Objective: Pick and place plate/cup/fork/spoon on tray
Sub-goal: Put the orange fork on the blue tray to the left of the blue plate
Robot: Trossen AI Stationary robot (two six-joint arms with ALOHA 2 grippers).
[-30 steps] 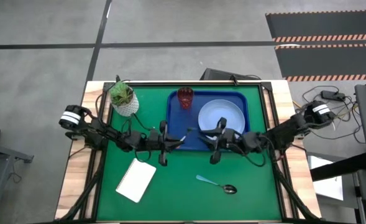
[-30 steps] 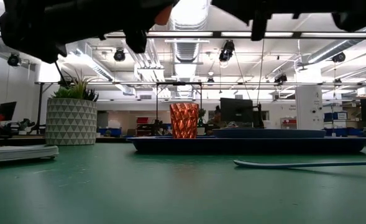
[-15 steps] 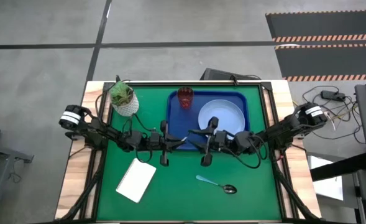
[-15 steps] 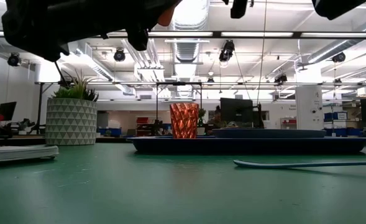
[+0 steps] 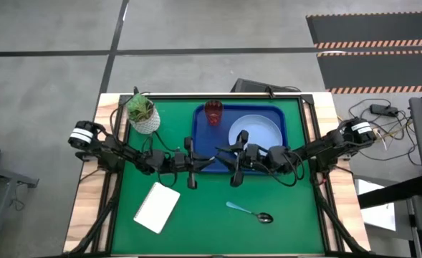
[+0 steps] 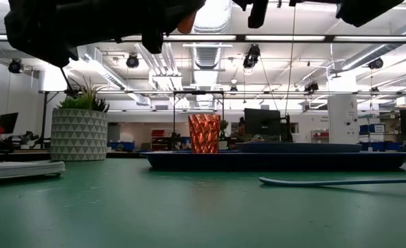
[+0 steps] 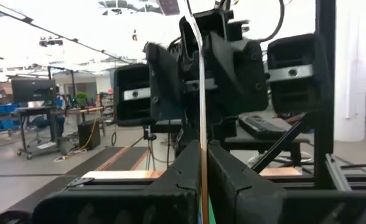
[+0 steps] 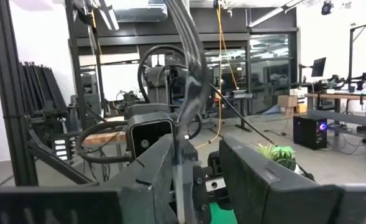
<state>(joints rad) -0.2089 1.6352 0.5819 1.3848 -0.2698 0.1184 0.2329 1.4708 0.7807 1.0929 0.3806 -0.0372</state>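
My left gripper (image 5: pixel 193 164) is shut on the fork (image 5: pixel 211 160) above the tray's near left part. The fork's orange handle (image 6: pixel 185 18) shows in the low view. My right gripper (image 5: pixel 234 160) is open. Its fingers stand on either side of the fork's tine end (image 8: pixel 186 118); I cannot tell whether they touch it. The light-blue plate (image 5: pixel 255 133) and the dark-red cup (image 5: pixel 213 112) rest on the dark-blue tray (image 5: pixel 200 136). The teal-handled spoon (image 5: pixel 249 212) lies on the green mat near the front edge. My left gripper pinches the fork's handle (image 7: pixel 202 163) between its two fingers. The fingers are level and point toward the table's right. The fork runs on along them, seen edge-on, with its tines toward my right gripper. It is lifted clear of the tray.
A white pot with a green plant (image 5: pixel 142 113) stands at the far left of the mat. A white notepad (image 5: pixel 157 207) lies at the near left. The spoon's handle (image 6: pixel 340 181) lies in front of the tray (image 6: pixel 278 160) in the low view.
My right gripper has moved toward the table's left, up to my left gripper, until its open fingers stand around the fork's tine end. My left gripper has kept the fork in place.
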